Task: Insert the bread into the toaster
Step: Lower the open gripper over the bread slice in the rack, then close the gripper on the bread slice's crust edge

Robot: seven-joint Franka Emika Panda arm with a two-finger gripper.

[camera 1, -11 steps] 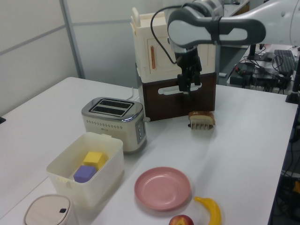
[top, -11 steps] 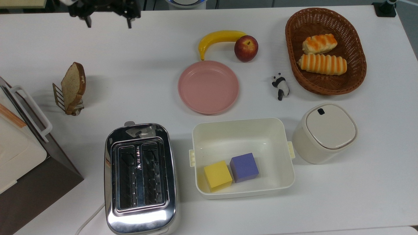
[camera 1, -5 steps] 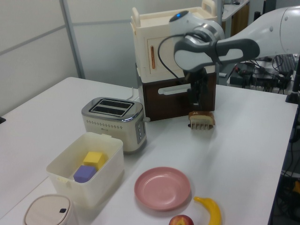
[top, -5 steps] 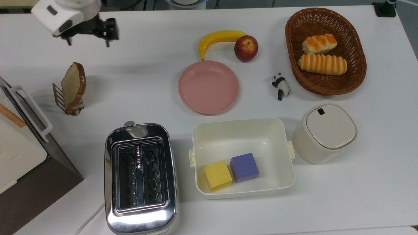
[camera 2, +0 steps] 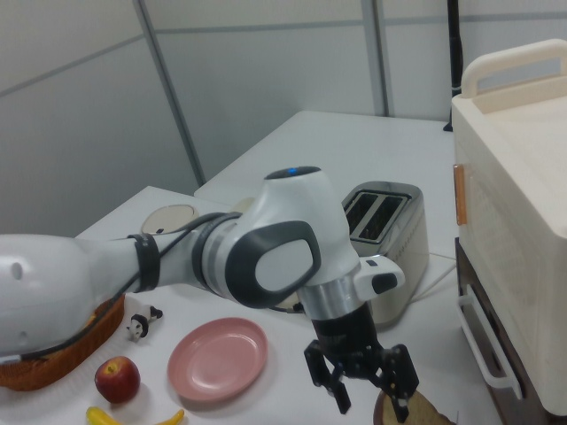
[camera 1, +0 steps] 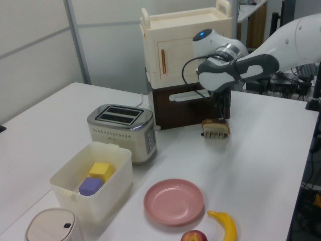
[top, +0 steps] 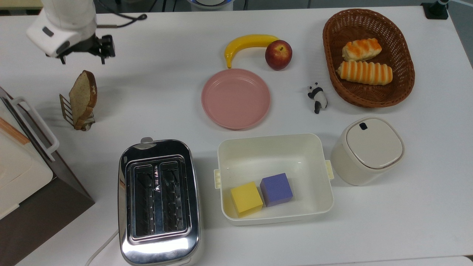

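Nearest you in the top view, the toaster [top: 159,202] sits upright on the white surface [top: 155,96], both black slots empty, its white cord [top: 100,248] trailing off toward the top view's lower left. Just to the top view's right of it stands the cream tub [top: 275,146], holding a yellow block [top: 246,198] and a purple block [top: 276,189] side by side. The cream and brown box appliance [top: 22,177] fills the top view's lower-left corner.

Farther back, note the bread [top: 82,96]: one slice standing on edge in a small wire rack [top: 67,107], leaning slightly, well apart from the toaster. The pink plate [top: 235,98] lies mid-surface.

Beyond the bread, the end effector [top: 82,59] hangs above the surface, near the slice's top edge but not touching it. Its fingers [camera 2: 400,405] are spread apart with nothing between them; in the right view one tip is just over the crust.
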